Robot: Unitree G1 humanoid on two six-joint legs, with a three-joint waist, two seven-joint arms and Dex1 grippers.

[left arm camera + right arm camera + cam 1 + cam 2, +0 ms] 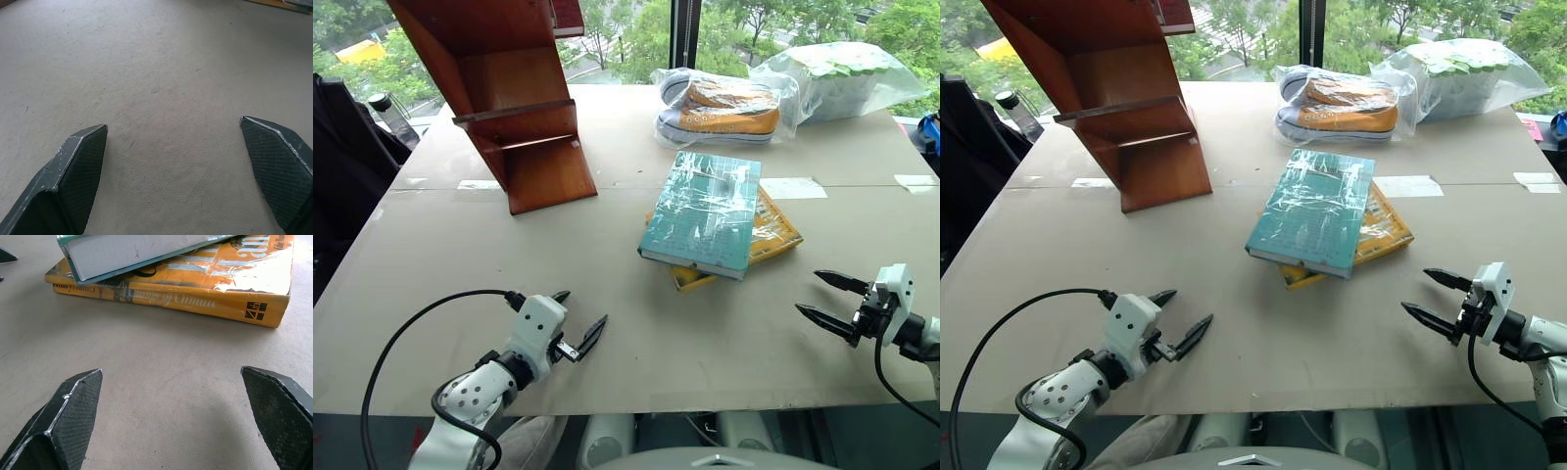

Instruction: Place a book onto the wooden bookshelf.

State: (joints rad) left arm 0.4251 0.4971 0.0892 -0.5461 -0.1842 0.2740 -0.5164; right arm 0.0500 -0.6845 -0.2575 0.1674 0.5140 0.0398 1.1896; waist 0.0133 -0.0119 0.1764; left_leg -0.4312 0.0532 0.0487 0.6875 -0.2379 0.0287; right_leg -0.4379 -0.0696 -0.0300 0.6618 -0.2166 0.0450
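Observation:
The teal-green book (701, 212) in glossy plastic wrap lies flat in the middle of the table, stacked on a yellow book (773, 237). Its pale page edge (127, 252) shows in the right wrist view, above the yellow spine. The wooden bookshelf (509, 108), reddish-brown and glossy, stands at the far left of the table. My left gripper (576, 323) hovers open over bare table near the front left, nothing between its fingers (73, 171). My right gripper (820, 297) is open at the front right, pointing toward the books and a short way from them.
A bagged orange-and-grey shoe (720, 108) and a bag of pale green items (842, 73) lie at the far side of the table. A black cable (411, 333) loops from my left arm. A dark bottle (386, 113) stands off the table's left edge.

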